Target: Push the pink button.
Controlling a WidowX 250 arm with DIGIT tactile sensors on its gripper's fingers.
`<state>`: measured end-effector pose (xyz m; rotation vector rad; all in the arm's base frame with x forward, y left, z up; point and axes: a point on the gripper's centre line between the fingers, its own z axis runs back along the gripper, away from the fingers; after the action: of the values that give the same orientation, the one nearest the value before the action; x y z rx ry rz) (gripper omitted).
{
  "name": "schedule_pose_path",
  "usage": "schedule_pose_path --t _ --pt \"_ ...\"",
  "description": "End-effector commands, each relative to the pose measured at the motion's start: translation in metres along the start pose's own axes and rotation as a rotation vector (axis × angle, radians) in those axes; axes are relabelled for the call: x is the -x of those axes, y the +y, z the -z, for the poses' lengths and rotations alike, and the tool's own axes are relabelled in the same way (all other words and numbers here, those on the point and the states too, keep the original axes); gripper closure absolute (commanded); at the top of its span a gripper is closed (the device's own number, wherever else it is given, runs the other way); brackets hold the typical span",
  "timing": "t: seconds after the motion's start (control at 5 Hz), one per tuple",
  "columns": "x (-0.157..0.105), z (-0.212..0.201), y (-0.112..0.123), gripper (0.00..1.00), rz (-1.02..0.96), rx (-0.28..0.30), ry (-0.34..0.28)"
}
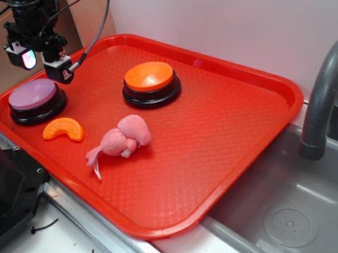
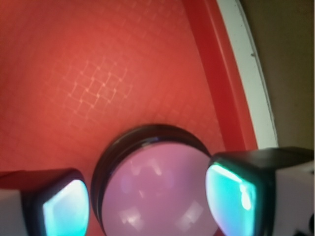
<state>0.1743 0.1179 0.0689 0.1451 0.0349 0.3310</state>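
Two buttons on red tray [image 1: 239,179]; pink button [image 1: 32,95] at left edge of exterior frame, gripper [image 1: 42,62] just above, jaws wide, empty. Likely rigid plastic, glossy dome, springy. No grasp needed: press dome centre straight down.

The arm is black, built of blocky housings, and ends in a gripper [image 1: 42,62] with two chunky fingers [image 1: 59,67]. Each finger has a black shell over a white body, and its inner pad glows with a glossy cyan-green sheen (pinkish at one edge in the exterior view). A thick grey cable sweeps down from above to one finger, joined by thinner black wires looping around the upper housing.
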Motion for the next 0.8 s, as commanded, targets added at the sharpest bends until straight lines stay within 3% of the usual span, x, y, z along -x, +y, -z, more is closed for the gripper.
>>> schedule_pose_path --t 0.0,0.6 --pt "-0.011 -0.033 0.010 0.00 -0.024 -0.004 -0.087" --pt "-0.008 -0.069 0.006 0.00 -0.041 -0.003 -0.136"
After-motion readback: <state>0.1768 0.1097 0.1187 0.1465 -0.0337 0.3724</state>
